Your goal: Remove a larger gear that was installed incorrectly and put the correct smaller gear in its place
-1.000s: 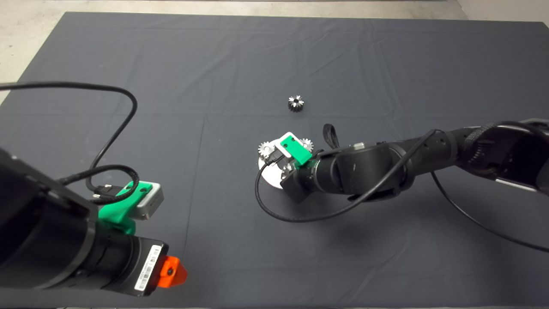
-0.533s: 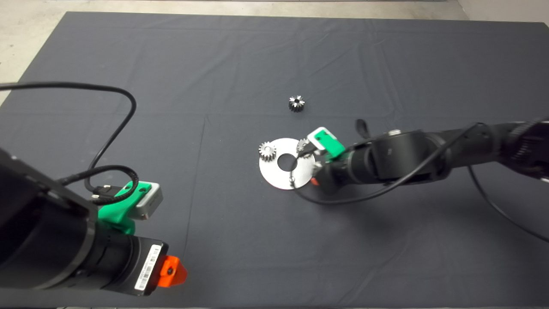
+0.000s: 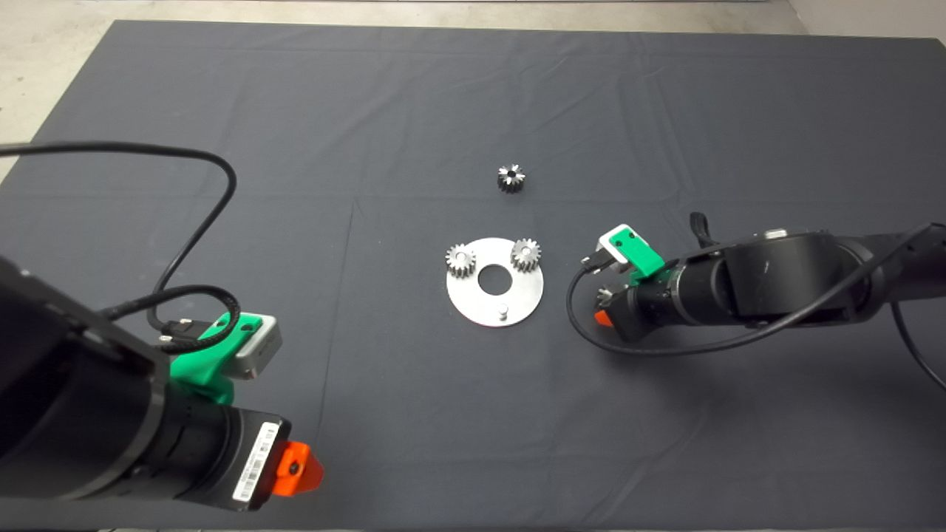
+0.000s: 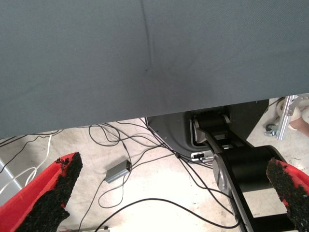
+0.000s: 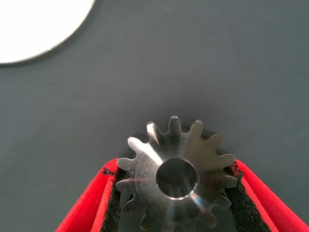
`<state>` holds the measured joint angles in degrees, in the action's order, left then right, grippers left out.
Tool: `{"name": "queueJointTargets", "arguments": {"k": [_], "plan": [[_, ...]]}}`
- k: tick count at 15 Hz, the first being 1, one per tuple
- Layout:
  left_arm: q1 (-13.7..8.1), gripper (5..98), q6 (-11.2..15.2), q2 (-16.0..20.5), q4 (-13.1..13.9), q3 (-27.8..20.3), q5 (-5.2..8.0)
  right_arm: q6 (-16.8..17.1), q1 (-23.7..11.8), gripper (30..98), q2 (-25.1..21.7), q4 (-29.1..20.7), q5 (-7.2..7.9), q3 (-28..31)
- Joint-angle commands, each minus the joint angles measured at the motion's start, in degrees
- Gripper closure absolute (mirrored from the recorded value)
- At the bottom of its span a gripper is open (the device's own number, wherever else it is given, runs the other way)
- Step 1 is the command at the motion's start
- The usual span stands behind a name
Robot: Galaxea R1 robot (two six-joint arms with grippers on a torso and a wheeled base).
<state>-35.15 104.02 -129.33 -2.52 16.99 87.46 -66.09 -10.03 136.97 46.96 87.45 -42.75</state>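
From above, a dark mat [image 3: 295, 96] covers the table. A round silver plate [image 3: 473, 303] lies near the middle, with a hole in its centre. Two pale small gears sit on its far edge, one on the left [image 3: 460, 260] and one on the right [image 3: 525, 254]. A little peg [image 3: 502, 309] stands on the near part of the plate, with nothing on it. The small dark gear [image 3: 510, 177] lies alone on the mat, beyond the plate. The right gripper [image 3: 604, 299] hangs just right of the plate, not touching it. The left gripper [image 3: 295, 467] waits at the lower left edge, well away from everything.

The left wrist camera shows the left gripper's two red fingers [image 4: 46, 195] spread wide with nothing between them. Past the mat's edge there is floor with cables.

The right wrist camera shows the right gripper [image 5: 176, 188] pinching the big gear [image 5: 176, 176] from both sides. The gear's flat face with its round hole points at the camera. It is over bare mat, and a bit of the plate's edge [image 5: 38, 29] shows in one corner.
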Motion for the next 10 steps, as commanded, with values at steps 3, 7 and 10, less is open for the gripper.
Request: {"name": "queueJointTargets", "arguments": {"k": [3,7,10], "plan": [[-0.9,5.4,0.7,0.1,0.8,-1.0,0.14,-0.5,-1.0,78.0,-1.0,0.1,2.49,1.6],[-0.9,5.4,0.7,0.0,0.8,-1.0,0.08,-0.5,-1.1,75.4,-1.3,0.1,2.64,2.2],[-0.9,5.4,0.7,-0.1,0.8,-1.0,0.08,-0.5,-1.2,72.4,-1.5,0.1,2.64,2.5]]}}
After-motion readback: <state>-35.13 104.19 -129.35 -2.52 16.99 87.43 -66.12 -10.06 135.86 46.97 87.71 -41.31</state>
